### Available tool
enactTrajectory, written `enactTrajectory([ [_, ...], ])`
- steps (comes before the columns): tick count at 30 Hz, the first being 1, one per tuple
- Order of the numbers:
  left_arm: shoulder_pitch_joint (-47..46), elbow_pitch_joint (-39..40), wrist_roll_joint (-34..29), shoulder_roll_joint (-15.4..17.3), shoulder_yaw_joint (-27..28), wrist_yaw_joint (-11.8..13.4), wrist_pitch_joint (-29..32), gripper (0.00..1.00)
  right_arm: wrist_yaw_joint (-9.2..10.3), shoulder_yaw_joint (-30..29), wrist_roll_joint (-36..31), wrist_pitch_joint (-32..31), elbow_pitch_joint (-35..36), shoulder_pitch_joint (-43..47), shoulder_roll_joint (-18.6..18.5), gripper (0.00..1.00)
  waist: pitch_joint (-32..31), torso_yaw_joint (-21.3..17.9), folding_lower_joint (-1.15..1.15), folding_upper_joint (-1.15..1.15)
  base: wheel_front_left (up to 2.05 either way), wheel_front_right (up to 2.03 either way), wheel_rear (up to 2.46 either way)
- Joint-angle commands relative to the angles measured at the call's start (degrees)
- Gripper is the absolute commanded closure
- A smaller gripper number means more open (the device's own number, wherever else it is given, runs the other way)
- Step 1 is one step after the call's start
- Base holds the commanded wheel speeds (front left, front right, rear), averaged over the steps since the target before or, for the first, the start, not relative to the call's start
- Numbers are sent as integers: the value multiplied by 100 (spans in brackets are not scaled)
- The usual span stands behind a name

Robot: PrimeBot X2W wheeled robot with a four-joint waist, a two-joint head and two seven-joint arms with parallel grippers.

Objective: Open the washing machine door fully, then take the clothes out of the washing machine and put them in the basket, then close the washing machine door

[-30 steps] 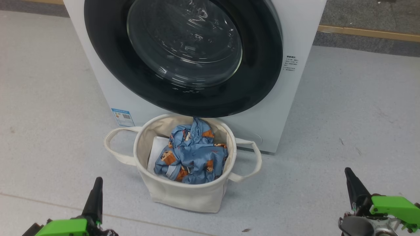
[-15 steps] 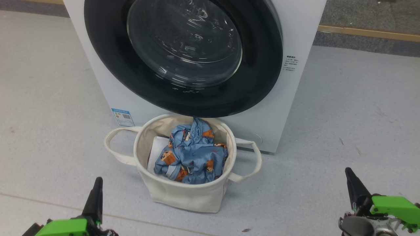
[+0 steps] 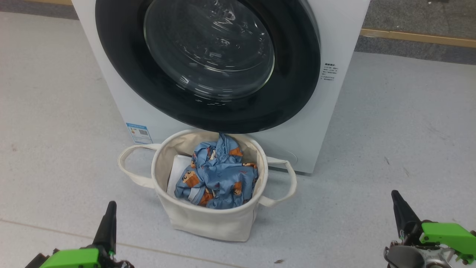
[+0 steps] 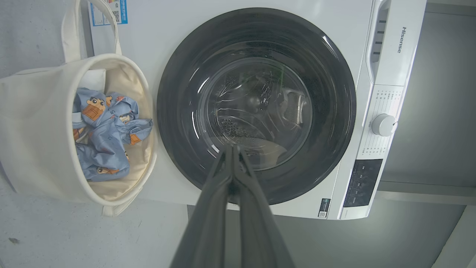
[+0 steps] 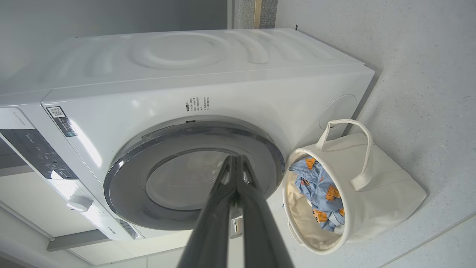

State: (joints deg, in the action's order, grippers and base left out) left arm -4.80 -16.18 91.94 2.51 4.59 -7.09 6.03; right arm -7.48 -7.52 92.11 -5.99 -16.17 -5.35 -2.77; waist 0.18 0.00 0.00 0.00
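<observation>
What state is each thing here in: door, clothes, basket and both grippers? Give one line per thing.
washing machine door: shut.
clothes: crumpled, lying in the basket.
basket: upright on the floor before the washing machine, holding the clothes.
left gripper: shut, empty.
right gripper: shut, empty.

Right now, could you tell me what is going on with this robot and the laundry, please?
Nothing is being handled at this moment. The bear-print clothes lie in the basket, which stands in front of the washing machine, and the washing machine door looks closed. The left claw and right claw are both shut, empty, and held low, apart from the basket. The job looks finished.
</observation>
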Motion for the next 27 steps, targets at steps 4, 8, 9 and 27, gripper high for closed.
enactTrajectory([
  [4, -139, 213, 23, 37, 193, -40, 46, 100, -1, 106, 11, -44, 215, -82, -19, 100, 0, 0, 0, 0, 0, 0, 0],
  [8, -139, 213, 23, 37, 193, -40, 46, 100, -1, 106, 10, -45, 215, -82, -19, 100, 0, 0, 0, 0, 0, 0, 0],
  [9, -139, 213, 23, 37, 193, -40, 46, 100, -1, 105, 10, -45, 215, -82, -18, 100, 0, 0, 0, 0, 0, 0, 0],
  [27, -139, 213, 23, 37, 193, -40, 46, 100, -1, 102, 8, -47, 215, -83, -16, 100, 0, 0, 0, 0, 0, 0, 0],
])
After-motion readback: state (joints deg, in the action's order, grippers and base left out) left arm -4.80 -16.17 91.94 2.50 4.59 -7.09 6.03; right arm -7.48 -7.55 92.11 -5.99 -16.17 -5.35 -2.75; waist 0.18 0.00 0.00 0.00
